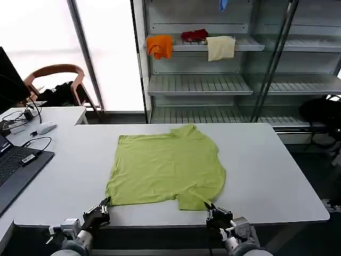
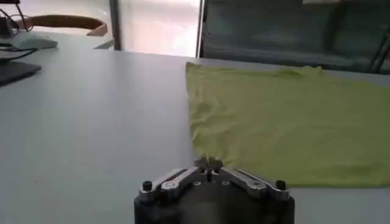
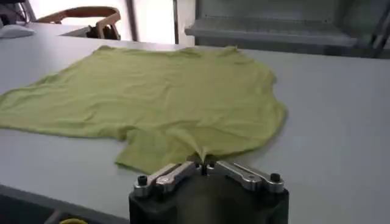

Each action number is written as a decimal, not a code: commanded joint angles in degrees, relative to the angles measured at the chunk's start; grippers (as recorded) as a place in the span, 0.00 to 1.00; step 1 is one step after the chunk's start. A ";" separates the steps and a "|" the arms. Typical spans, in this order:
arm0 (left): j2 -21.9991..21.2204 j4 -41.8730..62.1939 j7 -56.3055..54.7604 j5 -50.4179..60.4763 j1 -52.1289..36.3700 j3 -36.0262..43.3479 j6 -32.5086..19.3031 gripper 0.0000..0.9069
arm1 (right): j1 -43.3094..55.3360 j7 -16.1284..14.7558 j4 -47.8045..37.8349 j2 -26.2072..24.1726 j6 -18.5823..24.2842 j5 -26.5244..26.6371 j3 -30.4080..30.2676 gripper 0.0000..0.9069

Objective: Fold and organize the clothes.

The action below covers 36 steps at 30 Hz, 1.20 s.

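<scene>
The lime yellow-green T-shirt (image 1: 168, 165) lies spread on the white table (image 1: 266, 176), its plain side up. My left gripper (image 1: 105, 204) is at the table's front edge, shut on the shirt's near left corner (image 2: 207, 159). My right gripper (image 1: 209, 207) is at the front edge too, shut on the shirt's near right edge by the sleeve (image 3: 200, 155). The cloth rises into a small pinched peak at each set of jaws.
A laptop (image 1: 13, 170), cables and a mouse (image 1: 46, 128) sit at the table's left. A wooden chair (image 1: 56, 80) stands behind. Shelves at the back hold an orange cloth (image 1: 160, 46), a red item (image 1: 194, 36) and a cream cloth (image 1: 220, 47).
</scene>
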 commanded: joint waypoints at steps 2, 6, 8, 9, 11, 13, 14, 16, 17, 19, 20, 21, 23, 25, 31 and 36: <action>0.30 -1.41 -0.36 -0.56 -0.95 -0.15 -0.40 0.01 | 2.57 0.02 0.53 -0.01 -0.01 0.16 0.71 0.00; 0.57 -0.96 -1.30 -1.04 -3.36 0.14 -0.36 0.01 | 5.60 -0.04 -0.47 -0.05 -0.03 1.04 0.83 0.00; 0.72 -0.61 -2.09 -1.74 -5.58 0.53 -0.18 0.01 | 8.30 -0.63 -1.75 -0.16 -0.04 1.89 0.64 0.00; 0.77 -0.49 -2.24 -1.87 -6.44 0.65 -0.19 0.01 | 9.23 -0.86 -2.20 -0.15 -0.05 2.09 0.56 0.00; 0.81 -0.14 -2.92 -2.23 -8.35 1.30 -0.15 0.01 | 12.29 -1.02 -4.48 0.12 -0.05 2.60 0.11 0.00; 0.67 0.61 -3.55 -2.36 -10.41 2.30 -0.19 0.01 | 14.97 -0.84 -6.39 0.60 -0.05 2.56 -0.31 0.00; 0.50 1.06 -4.14 -2.32 -11.58 2.81 -0.23 0.01 | 15.91 -1.01 -7.20 0.69 -0.05 2.79 -0.50 0.00; 0.18 1.72 -4.97 -2.52 -12.98 3.60 -0.74 0.01 | 17.96 -1.47 -8.11 0.74 -0.04 3.09 -1.00 0.00; 0.06 2.09 -5.46 -2.79 -13.99 3.83 -0.93 0.01 | 18.93 -1.96 -8.60 0.72 -0.04 3.14 -1.43 0.00; -0.03 2.99 -6.40 -3.62 -15.77 4.08 -1.11 0.01 | 20.66 -2.62 -9.84 0.80 -0.04 3.00 -2.12 0.00; 0.01 3.61 -6.79 -3.93 -16.93 4.21 -1.11 0.02 | 21.57 -2.67 -10.63 0.96 -0.04 2.97 -2.50 0.00; 0.06 4.12 -6.88 -4.03 -17.52 4.30 -1.11 0.01 | 22.11 -2.78 -11.16 1.07 -0.03 2.98 -2.66 0.00; 0.07 6.05 -8.06 -4.53 -19.65 4.69 -1.10 0.01 | 23.95 -2.98 -13.20 1.49 -0.01 2.88 -3.14 0.00; -0.01 7.95 -8.87 -4.60 -21.71 5.21 -1.12 0.01 | 25.63 -3.55 -15.07 1.81 -0.01 2.89 -3.45 0.00; -0.97 12.52 -11.18 -4.05 -25.98 7.69 -1.87 0.01 | 29.41 -5.16 -20.39 2.57 0.13 1.95 -5.02 0.00; -1.50 14.51 -11.25 -3.74 -28.02 8.84 -2.17 0.01 | 30.84 -6.65 -23.84 3.18 0.68 1.20 -5.87 0.00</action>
